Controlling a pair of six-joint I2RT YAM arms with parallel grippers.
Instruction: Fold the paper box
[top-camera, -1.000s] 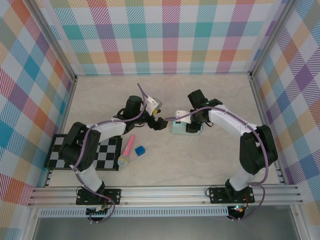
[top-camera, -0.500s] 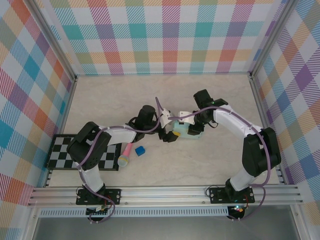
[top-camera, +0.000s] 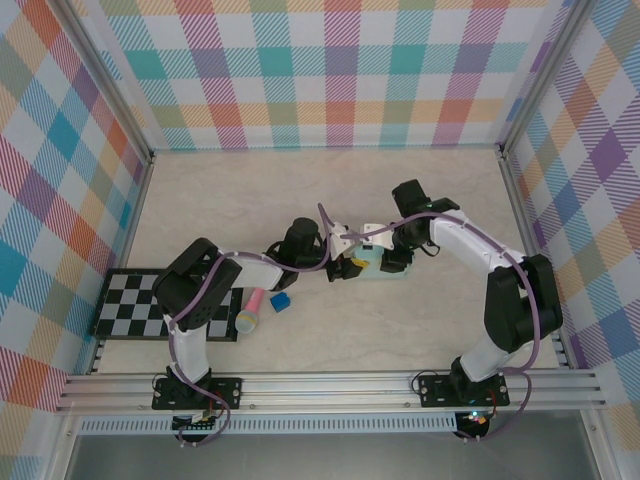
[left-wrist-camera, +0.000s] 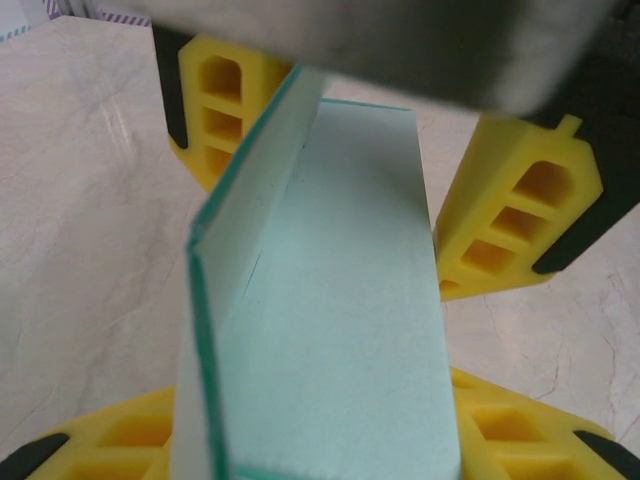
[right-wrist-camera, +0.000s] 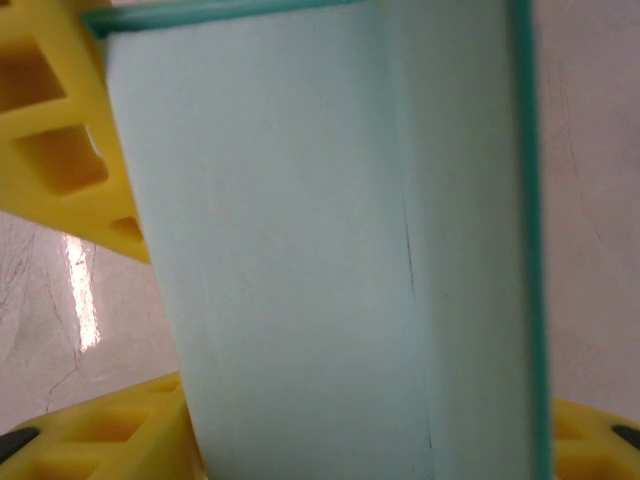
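Two grippers meet at the paper box near the middle of the surface. From above, we see the left gripper reaching it from 9 o'clock and the right gripper from 3 o'clock. Through the left wrist camera, the mint card stands as a creased wall between yellow fingers that press on both its sides, so the left gripper pinches the box. Through the right wrist camera the card sits between yellow fingers, but we cannot tell whether they clamp it or stand apart. A small blue cube and a pink toy microphone lie toward 8 o'clock of the box, beside a checkered board
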